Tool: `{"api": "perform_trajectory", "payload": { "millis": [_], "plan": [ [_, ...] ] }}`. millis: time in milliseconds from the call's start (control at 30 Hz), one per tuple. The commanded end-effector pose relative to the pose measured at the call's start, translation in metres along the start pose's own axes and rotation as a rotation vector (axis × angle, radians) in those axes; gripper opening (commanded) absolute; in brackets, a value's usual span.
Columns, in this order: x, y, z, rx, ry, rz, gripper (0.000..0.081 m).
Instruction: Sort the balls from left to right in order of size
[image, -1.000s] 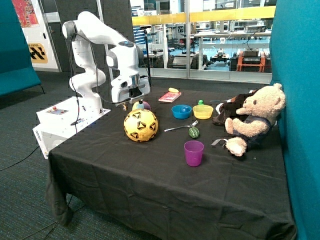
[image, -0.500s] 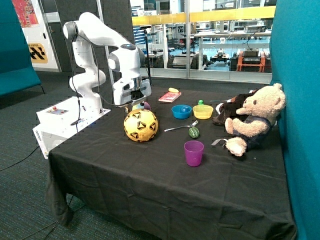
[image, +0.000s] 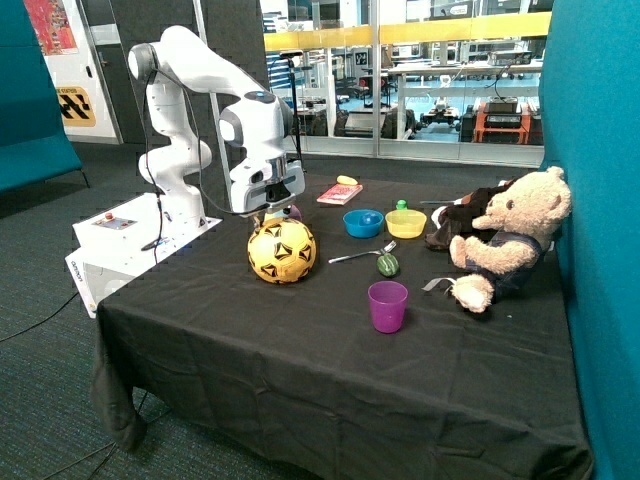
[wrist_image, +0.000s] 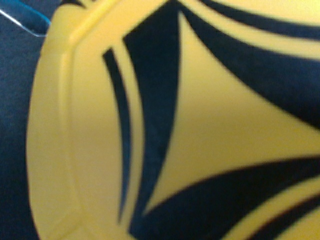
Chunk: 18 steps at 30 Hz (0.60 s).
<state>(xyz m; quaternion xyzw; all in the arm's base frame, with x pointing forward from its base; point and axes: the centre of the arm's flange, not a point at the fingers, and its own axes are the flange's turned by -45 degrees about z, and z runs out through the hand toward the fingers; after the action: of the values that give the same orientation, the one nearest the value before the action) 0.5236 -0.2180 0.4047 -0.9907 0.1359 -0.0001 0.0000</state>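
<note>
1. Shifted since the earlier frames: gripper (image: 268, 211) lowered slightly over the yellow ball (image: 282, 250), hiding most of the small ball (image: 294, 211) behind.
2. Yellow ball sat mid-table on the black cloth (image: 300, 370), filling the wrist view (wrist_image: 190, 125).
3. Claw state: open.
4. Largest risk: ball too wide to grasp, likely rolling off toward the table edge.
5. Lesser: knocking the small ball.
6. Least: green ball (image: 387, 264) disturbed beside the fork (image: 355, 255).

Big ball (image: 282, 250) under gripper (image: 268, 213), small ball (image: 292, 211) behind it
</note>
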Motion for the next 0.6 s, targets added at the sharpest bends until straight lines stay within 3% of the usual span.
{"api": "perform_trajectory", "payload": {
  "millis": [0, 567],
  "plan": [
    [0.0016, -0.0016, 0.0052, -0.0001, -0.0002, -0.008, 0.0808],
    [-0.0018, -0.0069, 0.0135, -0.0001, -0.0002, -0.026, 0.0808]
  ]
}}
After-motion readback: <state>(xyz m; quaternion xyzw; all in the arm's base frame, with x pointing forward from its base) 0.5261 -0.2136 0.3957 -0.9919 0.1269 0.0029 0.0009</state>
